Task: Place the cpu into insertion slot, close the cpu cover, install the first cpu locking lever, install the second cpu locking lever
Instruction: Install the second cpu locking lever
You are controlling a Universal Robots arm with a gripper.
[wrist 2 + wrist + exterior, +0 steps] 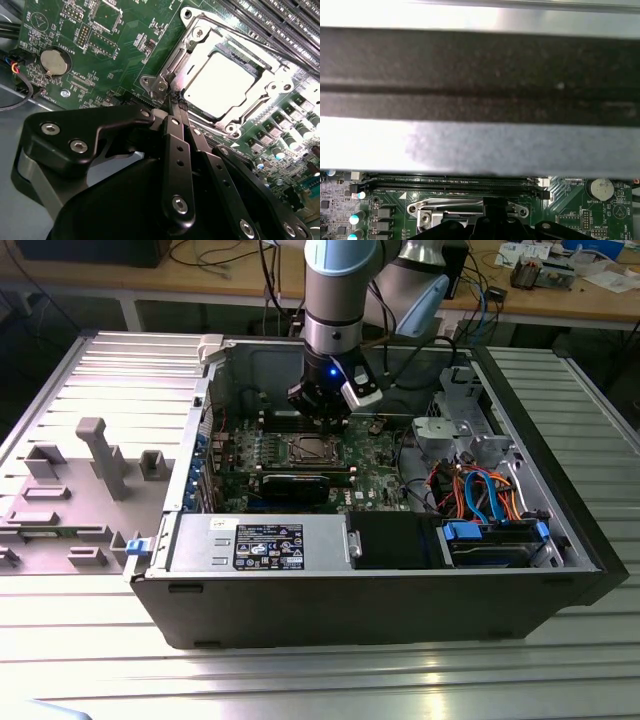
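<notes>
We see the gripper (176, 102) — jaws pinched together, holding nothing — touching the cpu cover (210, 55); it lies flat on the cpu (220, 82).

Little print is legible, not even on the black label (268, 545)

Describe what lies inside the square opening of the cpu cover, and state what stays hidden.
Inside the cpu cover opening in the second wrist view sits a bright silvery chip top. The insertion slot beneath it is covered. The claw blocks the cover's near corner.
</notes>
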